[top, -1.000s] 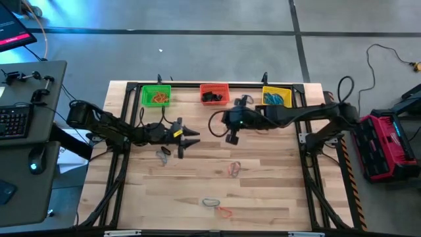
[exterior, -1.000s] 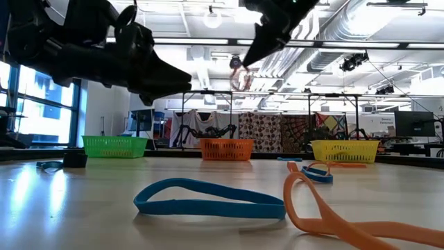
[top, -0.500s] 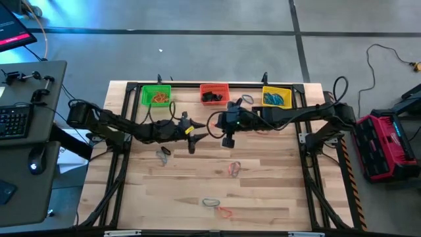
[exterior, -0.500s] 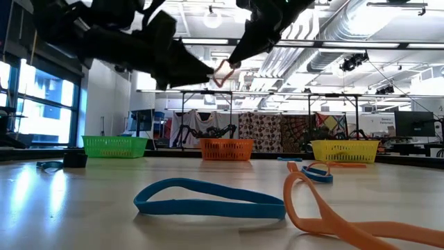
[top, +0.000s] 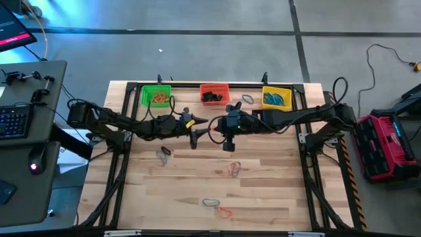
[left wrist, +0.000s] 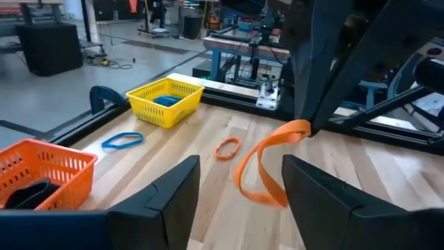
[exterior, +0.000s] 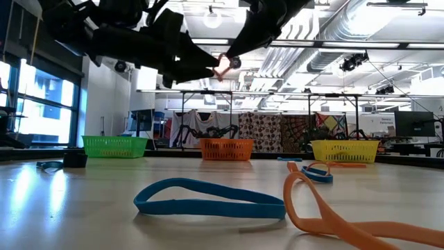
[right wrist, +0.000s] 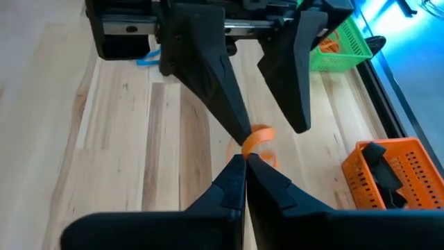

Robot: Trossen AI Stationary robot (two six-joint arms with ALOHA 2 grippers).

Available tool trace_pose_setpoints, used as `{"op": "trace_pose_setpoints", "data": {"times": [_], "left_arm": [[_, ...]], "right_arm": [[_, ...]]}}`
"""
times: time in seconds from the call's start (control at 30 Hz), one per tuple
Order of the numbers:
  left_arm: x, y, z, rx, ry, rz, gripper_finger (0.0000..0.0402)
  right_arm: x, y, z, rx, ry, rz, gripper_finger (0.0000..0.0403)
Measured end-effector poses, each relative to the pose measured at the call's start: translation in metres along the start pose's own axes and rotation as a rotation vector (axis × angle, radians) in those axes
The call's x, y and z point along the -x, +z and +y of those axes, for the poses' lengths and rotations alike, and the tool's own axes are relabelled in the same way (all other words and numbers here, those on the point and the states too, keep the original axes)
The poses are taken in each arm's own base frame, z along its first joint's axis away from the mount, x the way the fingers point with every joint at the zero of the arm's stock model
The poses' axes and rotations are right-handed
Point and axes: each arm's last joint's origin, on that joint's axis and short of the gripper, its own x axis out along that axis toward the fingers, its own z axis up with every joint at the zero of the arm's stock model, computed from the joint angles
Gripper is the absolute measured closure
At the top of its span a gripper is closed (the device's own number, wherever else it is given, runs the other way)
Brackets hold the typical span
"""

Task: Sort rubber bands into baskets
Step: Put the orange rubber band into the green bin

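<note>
Now both hands meet in mid-air above the bench (top: 263,191), just in front of the red basket (top: 214,93). The right hand (right wrist: 244,158) is pressed together, pinching the top of an orange band (left wrist: 267,161); the loop hangs below its tips. The left hand (left wrist: 239,182) is spread, one finger (left wrist: 177,191) on each side of the hanging loop, not touching it as far as the left wrist view shows.

Changes over the last second:
- The left hand has come in from farther out on its own side, closing the gap to the right hand.
- Its fingers have spread to about half open.
- The right hand has shifted slightly toward the left hand, grip unchanged.

Meaning for the task: this reads as a handover. The band matches the orange ones already in the green basket (top: 156,96), which lies behind the left hand on its own side, so the left arm is the likelier carrier. The left hand is not yet shut on the band.

Other bands lie on the bench nearer the front edge: a blue band (exterior: 208,198) and an orange one (exterior: 340,219) among them. The yellow basket (top: 277,97) holds blue bands.
</note>
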Motion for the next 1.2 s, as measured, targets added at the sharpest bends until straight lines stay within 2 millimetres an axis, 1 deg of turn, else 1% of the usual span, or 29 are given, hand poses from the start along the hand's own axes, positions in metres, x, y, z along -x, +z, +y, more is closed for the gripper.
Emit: {"op": "trace_pose_setpoints", "data": {"times": [0.07, 0.13, 0.23, 0.33, 0.37, 0.4, 0.6, 0.7, 0.8, 1.0, 1.1, 1.2], "left_arm": [[0.000, 0.000, 0.000, -0.008, -0.002, -0.001, 0.0220], [0.000, 0.001, -0.001, -0.036, -0.026, -0.009, 0.0245], [0.000, 0.001, -0.002, -0.069, -0.044, -0.008, 0.0299], [0.000, 0.001, -0.002, -0.094, -0.057, -0.007, 0.0366], [0.000, 0.001, -0.002, -0.097, -0.060, -0.006, 0.0383], [0.000, 0.001, -0.002, -0.100, -0.061, -0.006, 0.0392], [0.000, 0.001, -0.002, -0.103, -0.060, -0.006, 0.0399], [0.000, 0.001, -0.002, -0.103, -0.058, -0.006, 0.0400], [0.000, 0.001, -0.002, -0.103, -0.052, -0.006, 0.0401], [0.000, 0.000, 0.001, -0.105, -0.022, 0.008, 0.0401], [0.001, 0.001, 0.006, -0.107, 0.007, 0.030, 0.0401], [0.008, 0.007, 0.014, -0.111, 0.072, 0.056, 0.0401]], "right_arm": [[0.000, 0.000, 0.000, -0.001, 0.000, -0.003, 0.0403], [0.000, 0.000, 0.000, 0.000, 0.000, -0.005, 0.0403], [0.000, 0.000, 0.000, 0.000, 0.000, -0.005, 0.0403], [0.000, 0.000, 0.000, 0.000, -0.001, -0.005, 0.0403], [0.000, 0.000, 0.000, 0.000, -0.001, -0.004, 0.0403], [0.000, 0.000, 0.000, 0.000, -0.001, -0.004, 0.0403], [0.000, 0.000, 0.000, -0.014, -0.014, -0.003, 0.0402], [0.000, 0.000, -0.001, -0.017, -0.031, -0.002, 0.0385], [0.000, 0.000, -0.002, -0.020, -0.060, 0.000, 0.0348], [0.000, 0.000, -0.003, -0.028, -0.088, 0.002, 0.0260], [0.000, 0.000, -0.003, -0.034, -0.100, 0.008, 0.0228], [0.000, -0.002, -0.003, -0.030, -0.100, 0.028, 0.0209]]}}
